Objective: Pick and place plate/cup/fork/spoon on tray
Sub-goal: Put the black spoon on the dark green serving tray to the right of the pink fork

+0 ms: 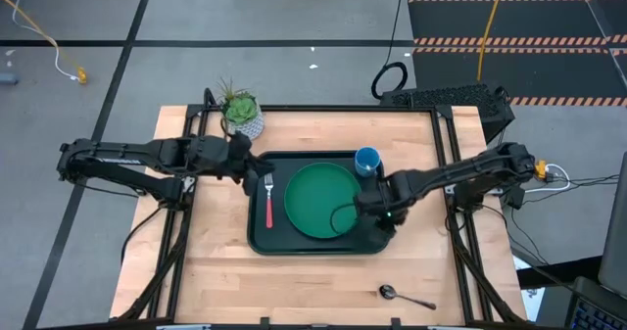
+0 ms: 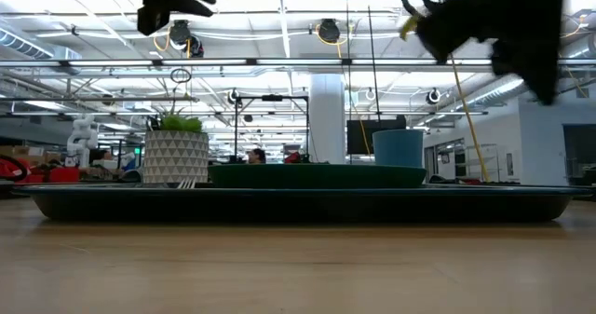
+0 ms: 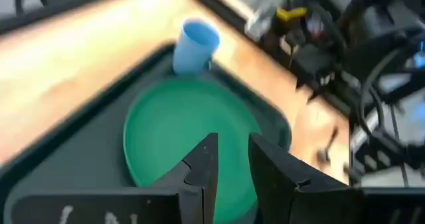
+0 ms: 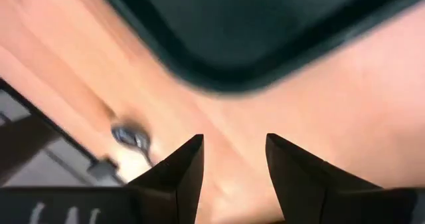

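The dark tray (image 1: 257,234) lies mid-table. On it rest the green plate (image 1: 313,198), the light-blue cup (image 1: 367,161) upright in the far right corner, and the pink-handled fork (image 1: 268,203) flat left of the plate. The silver spoon (image 1: 402,294) lies on the bare wood near the front right edge. My left gripper (image 1: 257,166) hangs above the tray's far left corner, open with a narrow gap (image 3: 232,164) and nothing in it. My right gripper (image 1: 375,220) hovers over the tray's near right corner, open and empty (image 4: 234,164), with the spoon (image 4: 133,137) ahead of it.
A white speckled plant pot (image 1: 242,117) stands at the table's far edge, just behind the tray's far left corner. Bare wood (image 1: 216,281) lies in front of the tray and on both sides. Black frame rails (image 1: 458,261) run along the table's left and right edges.
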Motion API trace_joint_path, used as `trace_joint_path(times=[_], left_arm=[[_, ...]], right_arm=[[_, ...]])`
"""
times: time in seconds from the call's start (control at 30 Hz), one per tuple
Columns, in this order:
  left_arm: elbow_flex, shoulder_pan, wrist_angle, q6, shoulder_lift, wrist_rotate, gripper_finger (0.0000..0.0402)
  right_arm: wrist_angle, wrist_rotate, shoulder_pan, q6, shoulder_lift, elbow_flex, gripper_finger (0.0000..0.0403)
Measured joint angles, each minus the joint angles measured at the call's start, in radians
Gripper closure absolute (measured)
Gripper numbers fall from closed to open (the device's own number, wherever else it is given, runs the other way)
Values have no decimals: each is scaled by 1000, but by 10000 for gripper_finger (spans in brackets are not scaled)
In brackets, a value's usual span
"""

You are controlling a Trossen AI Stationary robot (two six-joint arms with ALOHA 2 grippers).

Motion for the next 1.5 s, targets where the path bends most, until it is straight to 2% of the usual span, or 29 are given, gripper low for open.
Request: trace_joint_path(times=[0.23, 0.4, 0.73, 0.97, 1.2, 1.5], left_arm=[[0, 0, -10, 50, -1, 106, 316], [0, 0, -6, -7, -1, 106, 316], [0, 0, 75, -251, 42, 40, 316], [0, -15, 108, -373, 125, 45, 316], [0, -63, 230, -407, 193, 36, 316], [0, -107, 314, -496, 250, -91, 316]], right_arm=[[81, -39, 187, 82, 0, -57, 248], [152, -32, 309, 153, 0, -56, 248], [195, 172, 520, 220, 0, -56, 248], [207, 227, 570, 298, 0, -100, 248], [396, 232, 639, 347, 0, -153, 248], [577, 253, 656, 410, 0, -268, 248]])
